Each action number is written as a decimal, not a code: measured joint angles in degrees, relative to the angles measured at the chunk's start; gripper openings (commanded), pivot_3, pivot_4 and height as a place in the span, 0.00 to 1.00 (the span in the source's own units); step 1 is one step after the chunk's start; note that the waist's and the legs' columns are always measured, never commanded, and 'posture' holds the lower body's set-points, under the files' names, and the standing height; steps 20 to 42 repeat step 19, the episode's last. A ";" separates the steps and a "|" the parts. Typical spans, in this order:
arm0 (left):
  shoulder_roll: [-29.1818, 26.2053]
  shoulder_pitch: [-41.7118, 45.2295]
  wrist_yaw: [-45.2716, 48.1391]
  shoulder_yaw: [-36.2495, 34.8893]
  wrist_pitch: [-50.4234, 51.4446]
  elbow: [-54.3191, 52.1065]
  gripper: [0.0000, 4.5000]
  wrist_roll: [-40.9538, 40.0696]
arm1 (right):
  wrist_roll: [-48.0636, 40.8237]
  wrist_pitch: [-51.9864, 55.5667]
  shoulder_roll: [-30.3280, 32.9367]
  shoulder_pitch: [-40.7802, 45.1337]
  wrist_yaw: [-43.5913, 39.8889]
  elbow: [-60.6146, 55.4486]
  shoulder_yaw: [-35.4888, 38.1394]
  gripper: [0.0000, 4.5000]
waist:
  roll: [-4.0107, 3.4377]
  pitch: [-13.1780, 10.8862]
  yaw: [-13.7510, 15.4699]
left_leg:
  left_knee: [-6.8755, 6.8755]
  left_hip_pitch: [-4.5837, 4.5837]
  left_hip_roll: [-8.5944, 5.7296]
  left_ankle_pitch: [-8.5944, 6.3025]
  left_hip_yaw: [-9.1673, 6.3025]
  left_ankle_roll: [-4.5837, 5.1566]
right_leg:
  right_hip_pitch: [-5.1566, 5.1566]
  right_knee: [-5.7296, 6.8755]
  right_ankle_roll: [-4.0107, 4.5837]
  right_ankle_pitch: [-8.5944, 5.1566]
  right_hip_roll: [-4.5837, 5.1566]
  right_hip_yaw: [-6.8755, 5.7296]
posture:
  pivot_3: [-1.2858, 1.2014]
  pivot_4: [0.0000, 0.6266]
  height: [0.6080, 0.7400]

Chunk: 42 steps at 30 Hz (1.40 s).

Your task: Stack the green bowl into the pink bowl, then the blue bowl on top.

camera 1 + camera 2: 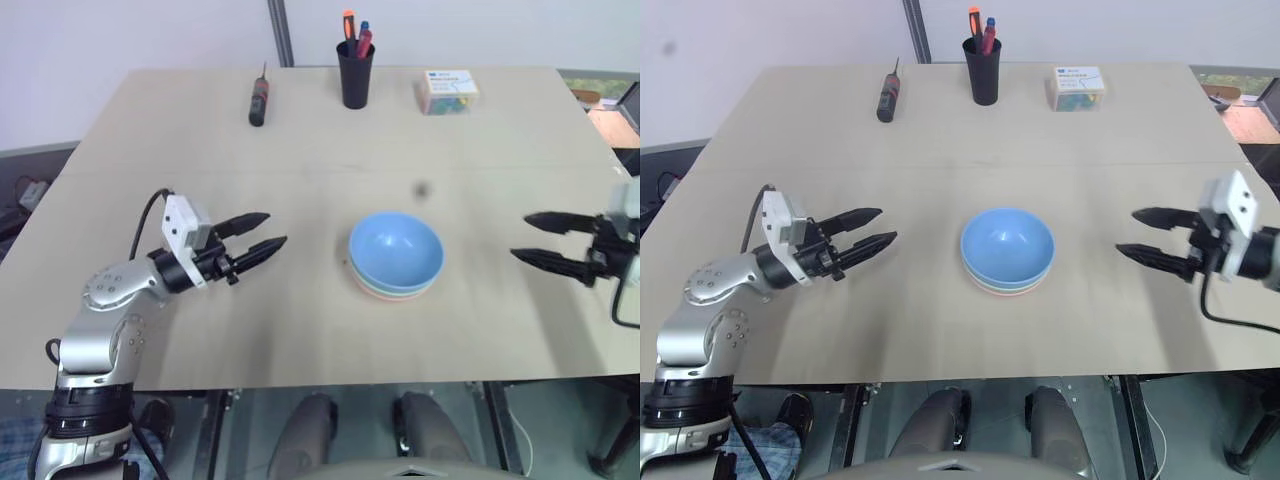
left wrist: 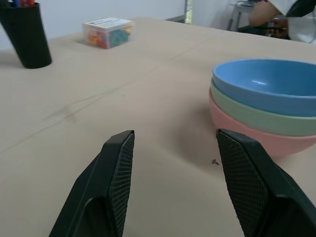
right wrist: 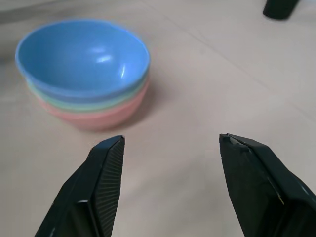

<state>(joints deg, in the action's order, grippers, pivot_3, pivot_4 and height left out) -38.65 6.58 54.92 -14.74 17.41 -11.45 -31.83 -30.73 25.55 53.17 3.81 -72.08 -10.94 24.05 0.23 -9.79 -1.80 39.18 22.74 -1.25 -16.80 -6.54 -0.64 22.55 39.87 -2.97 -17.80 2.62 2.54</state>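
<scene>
With the blue bowl [image 1: 396, 250] nested on the green bowl [image 2: 256, 117] in the pink bowl [image 2: 254, 139] mid-table, your left gripper [image 1: 256, 241] and right gripper [image 1: 541, 241] both spread empty, any careless inward sweep could topple all 3.

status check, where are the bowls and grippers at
Left gripper open, empty, left of stack. Right gripper open, empty, right of stack. Blue bowl in green bowl in pink bowl, stack done. Nothing in the way.
</scene>
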 measured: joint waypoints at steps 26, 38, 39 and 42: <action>0.00 -5.32 2.42 -1.21 -5.66 -1.30 0.62 -0.51 | -0.19 -9.69 -1.75 -7.44 -3.13 2.26 0.45 0.71 | -0.03 -0.02 0.14 | -0.12 -0.99 0.02 -0.13 0.00 0.21 | -1.00 -0.11 -0.01 0.00 0.02 -0.01 | 0.52 0.24 1.00; 0.00 -5.32 2.42 -1.21 -5.66 -1.30 0.62 -0.51 | -0.19 -9.69 -1.75 -7.44 -3.13 2.26 0.45 0.71 | -0.03 -0.02 0.14 | -0.12 -0.99 0.02 -0.13 0.00 0.21 | -1.00 -0.11 -0.01 0.00 0.02 -0.01 | 0.52 0.24 1.00; 0.00 -5.32 2.42 -1.21 -5.66 -1.30 0.62 -0.51 | -0.19 -9.69 -1.75 -7.44 -3.13 2.26 0.45 0.71 | -0.03 -0.02 0.14 | -0.12 -0.99 0.02 -0.13 0.00 0.21 | -1.00 -0.11 -0.01 0.00 0.02 -0.01 | 0.52 0.24 1.00; 0.00 -5.32 2.42 -1.21 -5.66 -1.30 0.62 -0.51 | -0.19 -9.69 -1.75 -7.44 -3.13 2.26 0.45 0.71 | -0.03 -0.02 0.14 | -0.12 -0.99 0.02 -0.13 0.00 0.21 | -1.00 -0.11 -0.01 0.00 0.02 -0.01 | 0.52 0.24 1.00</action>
